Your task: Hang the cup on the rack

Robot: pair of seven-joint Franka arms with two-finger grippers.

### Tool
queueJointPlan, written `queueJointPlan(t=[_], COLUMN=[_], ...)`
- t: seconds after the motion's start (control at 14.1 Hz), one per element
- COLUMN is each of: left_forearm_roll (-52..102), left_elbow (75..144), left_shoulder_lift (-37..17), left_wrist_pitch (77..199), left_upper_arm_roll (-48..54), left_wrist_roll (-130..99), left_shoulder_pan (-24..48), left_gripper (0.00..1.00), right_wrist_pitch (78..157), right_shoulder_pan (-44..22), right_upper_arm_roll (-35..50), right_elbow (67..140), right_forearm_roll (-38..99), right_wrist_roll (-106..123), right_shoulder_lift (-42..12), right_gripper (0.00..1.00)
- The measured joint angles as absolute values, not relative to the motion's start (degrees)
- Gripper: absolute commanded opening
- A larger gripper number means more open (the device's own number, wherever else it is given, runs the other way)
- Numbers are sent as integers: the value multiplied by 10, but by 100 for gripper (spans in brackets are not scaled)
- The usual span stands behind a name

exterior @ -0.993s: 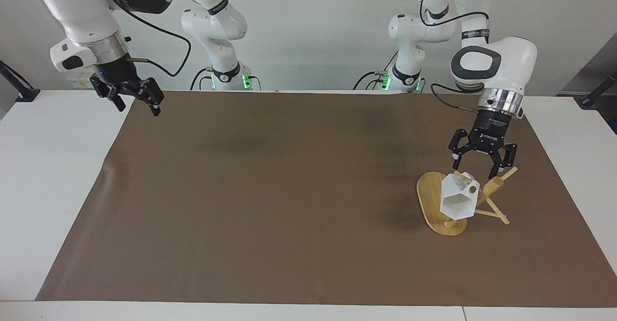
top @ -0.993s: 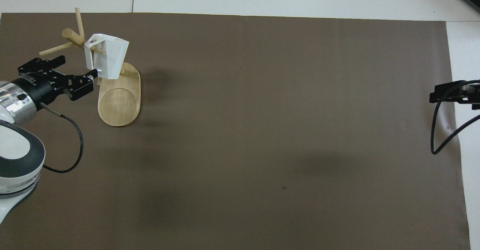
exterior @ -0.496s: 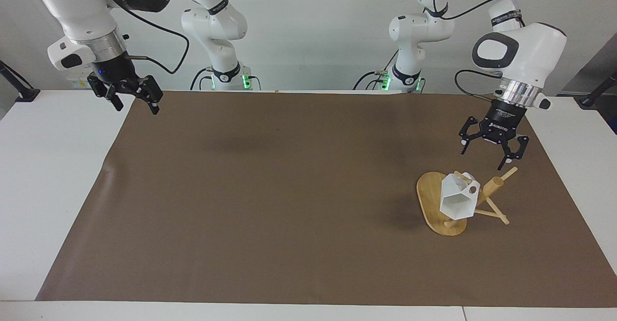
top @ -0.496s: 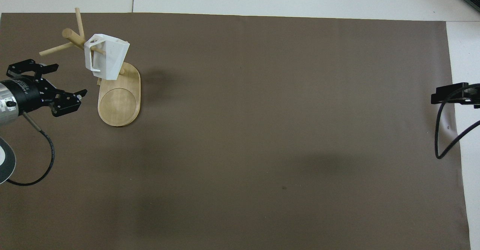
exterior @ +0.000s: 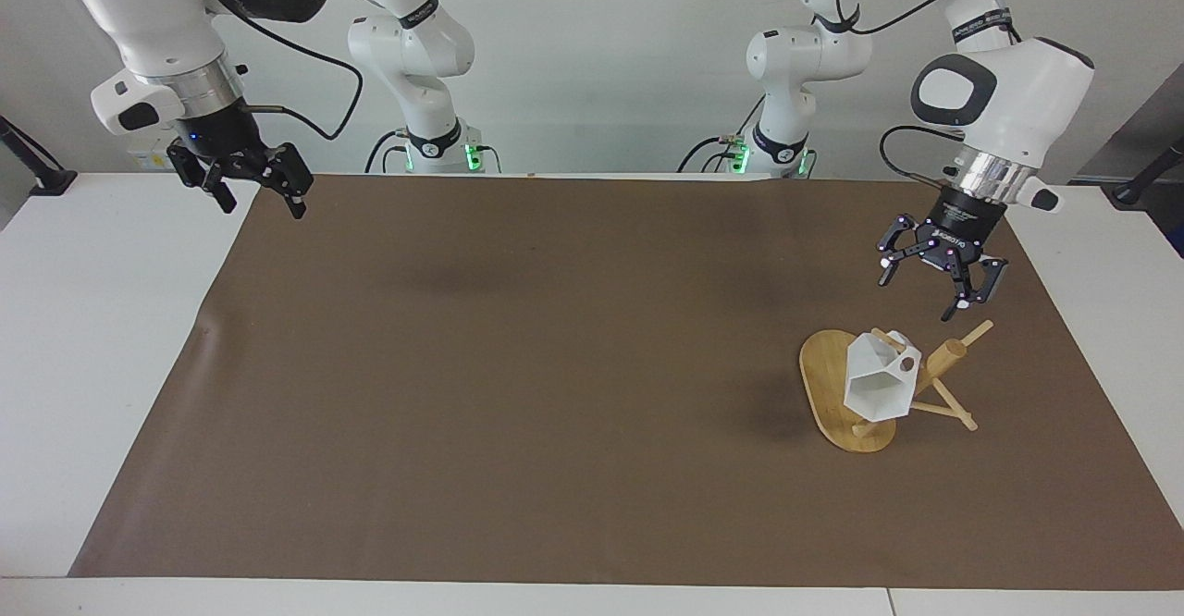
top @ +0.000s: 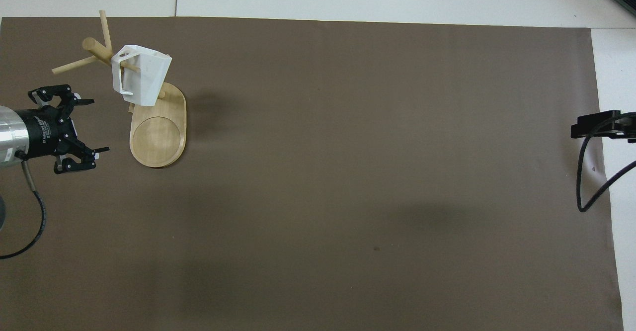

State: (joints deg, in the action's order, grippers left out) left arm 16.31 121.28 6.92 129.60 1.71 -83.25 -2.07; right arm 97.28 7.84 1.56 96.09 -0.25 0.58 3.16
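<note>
One cup (exterior: 879, 383) hangs on peg of one rack (exterior: 837, 389), toward left arm's end of brown mat (exterior: 518, 385). Left gripper (exterior: 925, 288) over mat beside rack, jaws wide, empty. Right gripper (exterior: 259, 198) waits at mat's edge, jaws wide, empty.

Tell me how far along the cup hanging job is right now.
It looks done: the cup hangs by its handle on a peg of the rack. Nothing is in hand: the left gripper is up in the air beside the rack, jaws open and empty, and the right gripper waits open at its own end. Nothing obvious remains.
</note>
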Motion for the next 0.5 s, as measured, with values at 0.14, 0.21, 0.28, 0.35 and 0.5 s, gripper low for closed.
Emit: queueJointPlan(t=[0.14,0.21,0.28,0.35,0.5], left_forearm_roll=[131,123,120,119,117], left_elbow=[1201,1194,1186,1179,1170], left_shoulder_lift=[69,70,70,70,70], left_wrist_pitch=[1248,1225,1203,1184,1157], left_upper_arm_roll=[17,17,17,16,15], left_wrist_roll=[-701,-632,-568,-510,-415], left_shoulder_pan=[-22,-28,-36,-46,-56], left_gripper=[100,100,100,100,100], right_wrist_pitch=[973,973,973,973,973], right_shoulder_pan=[78,78,78,78,78], right_upper_arm_roll=[16,16,16,16,16], right_elbow=[961,961,961,961,961], right_forearm_roll=[-2,-2,-2,-2,-2], right_wrist_roll=[6,6,6,6,6], right_shoulder_lift=[32,32,32,32,32], right_gripper=[100,100,100,100,100])
